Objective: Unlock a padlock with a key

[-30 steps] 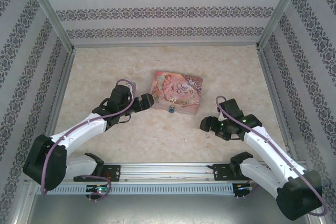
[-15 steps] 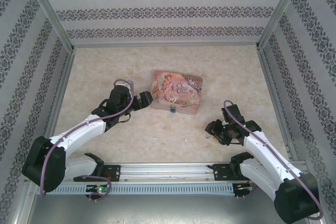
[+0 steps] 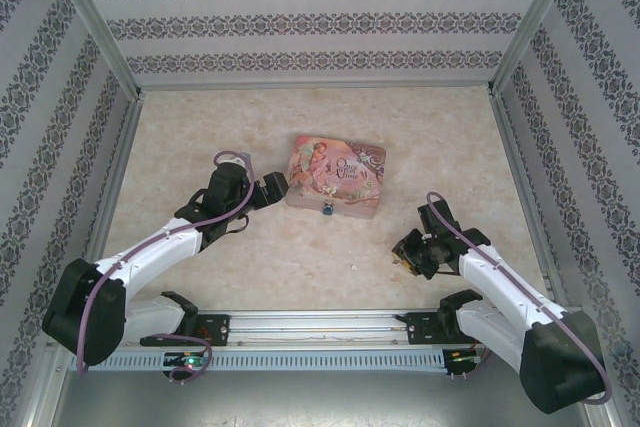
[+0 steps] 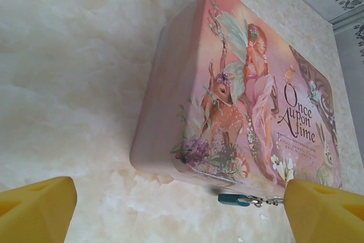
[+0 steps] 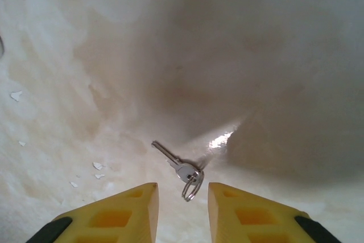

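1. Low in the right wrist view, the right gripper [image 5: 183, 193] has its yellow fingers [image 5: 128, 209] drawn close together, with a narrow gap between them; they clasp nothing.
2. At the top of that gap the key [image 5: 177, 166] lies flat on the pale table [image 5: 267, 55]. Its ring reaches down between the fingertips and its blade points to the upper left. It seems to touch neither finger.
3. At the bottom of the left wrist view, the left gripper [image 4: 179, 200] is spread wide and holds nothing, with one finger in each lower corner.
4. Between those fingers, nearer the right one, the padlock [image 4: 233, 199] hangs at the lower edge of the pink tin box [image 4: 187, 83]. It has a teal body, with thin silver metal to its right.
5. Seen from above, the left gripper sits just beside the box's left end. The padlock is at the middle of the box's near edge. The right gripper is at the lower right, well apart from the box.
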